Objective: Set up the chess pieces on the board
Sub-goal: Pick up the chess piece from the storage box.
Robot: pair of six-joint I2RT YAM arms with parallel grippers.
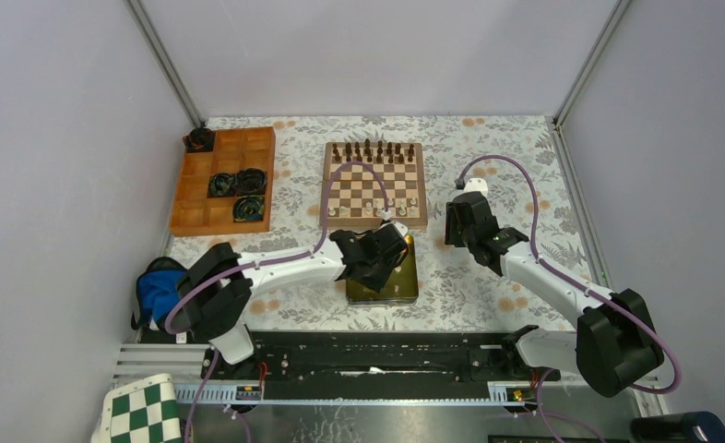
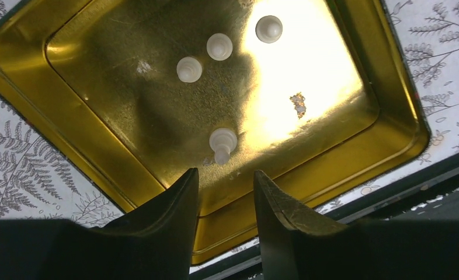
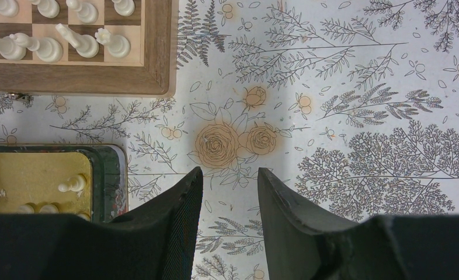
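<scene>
The board [image 1: 374,184] lies mid-table, with dark pieces along its far rows and cream-white chess pieces [image 1: 377,209] along its near edge. More cream-white pieces stand in a gold tin [image 2: 128,151]; the nearest one [image 2: 222,142] is just ahead of my left gripper [image 2: 225,175], which is open and empty above the tin. My right gripper [image 3: 229,172] is open and empty over the floral cloth, right of the board's corner [image 3: 157,81]. Its view shows white pieces [image 3: 81,44] on the board and others [image 3: 72,185] in the tin.
An orange compartment tray [image 1: 223,180] with dark bundles sits at the far left. A blue object [image 1: 159,288] lies by the left arm's base. A green-and-white checkered mat [image 1: 142,413] pokes in at the bottom left. Grey walls enclose the table.
</scene>
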